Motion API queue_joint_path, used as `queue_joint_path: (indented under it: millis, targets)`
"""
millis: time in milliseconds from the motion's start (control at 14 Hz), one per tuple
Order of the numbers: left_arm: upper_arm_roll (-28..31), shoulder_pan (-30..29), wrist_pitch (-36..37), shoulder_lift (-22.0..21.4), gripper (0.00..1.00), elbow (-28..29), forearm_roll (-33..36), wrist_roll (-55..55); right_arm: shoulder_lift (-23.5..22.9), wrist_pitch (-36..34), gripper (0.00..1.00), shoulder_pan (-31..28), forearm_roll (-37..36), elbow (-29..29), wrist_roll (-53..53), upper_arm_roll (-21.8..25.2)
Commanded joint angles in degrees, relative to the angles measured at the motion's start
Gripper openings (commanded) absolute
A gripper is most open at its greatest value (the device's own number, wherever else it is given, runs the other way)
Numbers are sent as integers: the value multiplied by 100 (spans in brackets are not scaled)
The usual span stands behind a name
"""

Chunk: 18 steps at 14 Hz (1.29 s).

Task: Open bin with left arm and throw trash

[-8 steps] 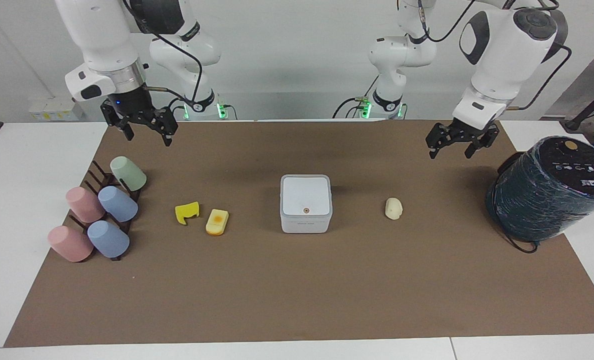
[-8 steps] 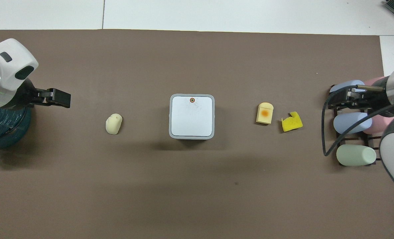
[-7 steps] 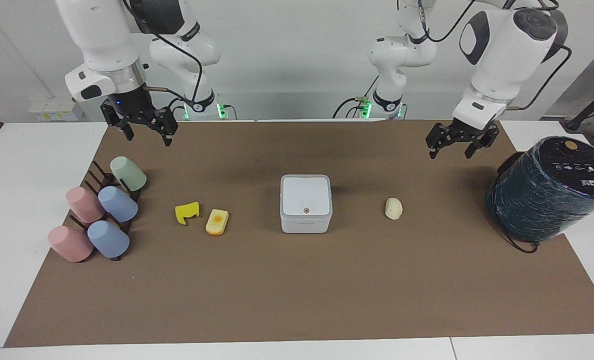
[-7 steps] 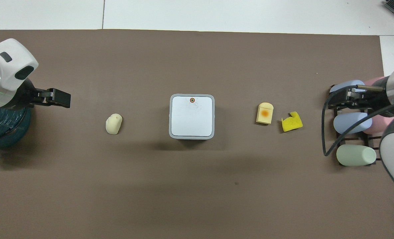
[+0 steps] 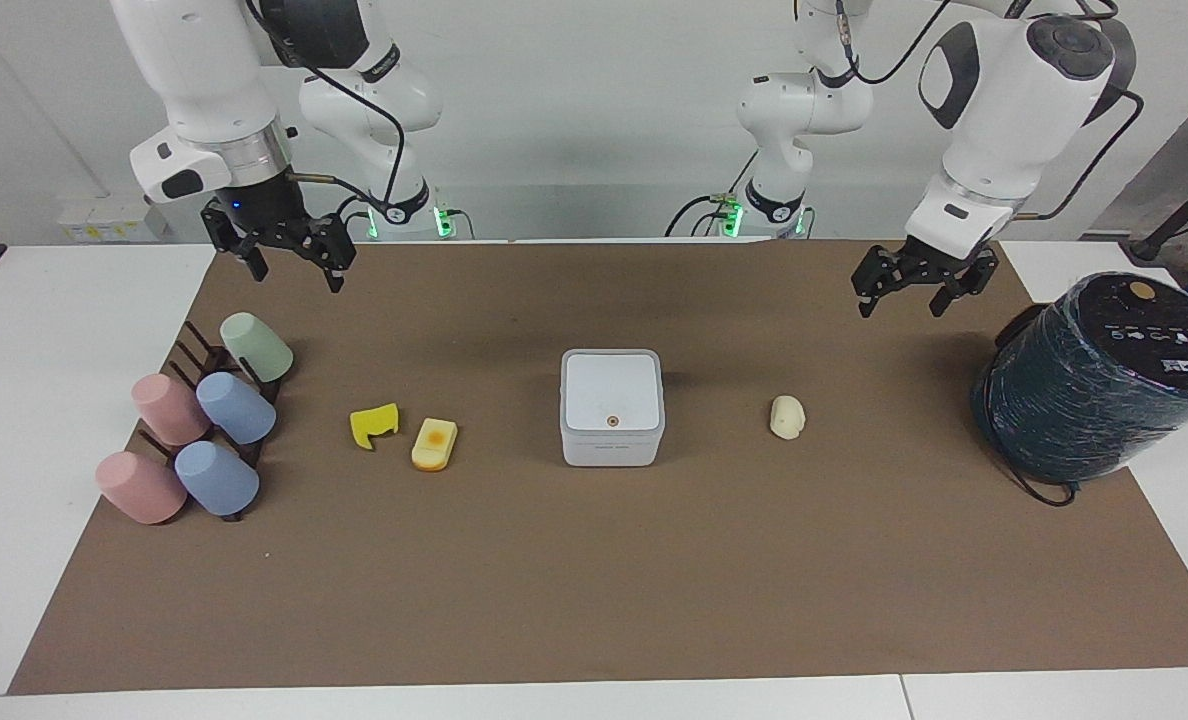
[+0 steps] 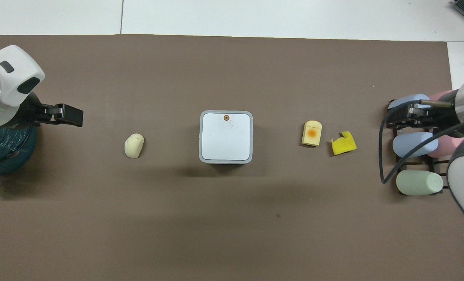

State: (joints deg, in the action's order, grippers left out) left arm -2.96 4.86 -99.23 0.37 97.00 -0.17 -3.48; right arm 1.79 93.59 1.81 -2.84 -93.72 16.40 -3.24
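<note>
The facing view shows much of both arms, raised above the robots' edge of the brown mat (image 5: 594,600). The left gripper (image 5: 900,292) hangs over the mat toward the left arm's end, its two fingertips visibly apart, holding nothing. The right gripper (image 5: 294,262) hangs over the mat toward the right arm's end, near the cup rack, its jaws also spread and empty.

The overhead view shows far less of the arms: the left gripper (image 6: 70,115) appears only as a dark block seen edge-on, and the right gripper (image 6: 406,117) is half lost among cable and cups, so the finger gap probably cannot be read there. That view does give the lid's top plainly.

The bin (image 5: 612,405) sits mid-mat, lid down flat, with its small orange dot (image 6: 226,117) at the edge farthest from the robots. What it contains is hidden. The trash lies on the mat on both sides of it: the cream lump (image 5: 786,416) toward the left arm's end, well apart from the bin; the yellow block with the orange spot (image 5: 434,443) and the notched yellow piece (image 5: 374,425) close together toward the right arm's end.

A large dark wrapped cylinder (image 5: 1104,375) stands at the left arm's end of the mat, just beside the left gripper's spot. Pastel cups (image 5: 199,430) lie tilted on a dark rack at the right arm's end. Trash lies between each gripper and the bin.
</note>
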Motion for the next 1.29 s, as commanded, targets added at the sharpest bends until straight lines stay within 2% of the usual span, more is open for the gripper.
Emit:
queue_joint_path:
  millis: [0, 857, 929, 1214]
  targets:
    - [-11, -47, -53, -177, 100, 187, -54, 14, 147, 63, 100, -84, 38, -155, -137, -36]
    - [-90, 76, -61, -195, 100, 214, -28, -276, 147, 63, 100, -84, 38, -155, -137, -36]
    - [-99, 250, -79, -204, 100, 223, -27, -346, 147, 63, 100, -93, 38, -155, -137, -36]
    - [-134, 804, -570, -151, 100, 258, -71, -1802, 147, 63, 100, -93, 38, -155, -137, -36]
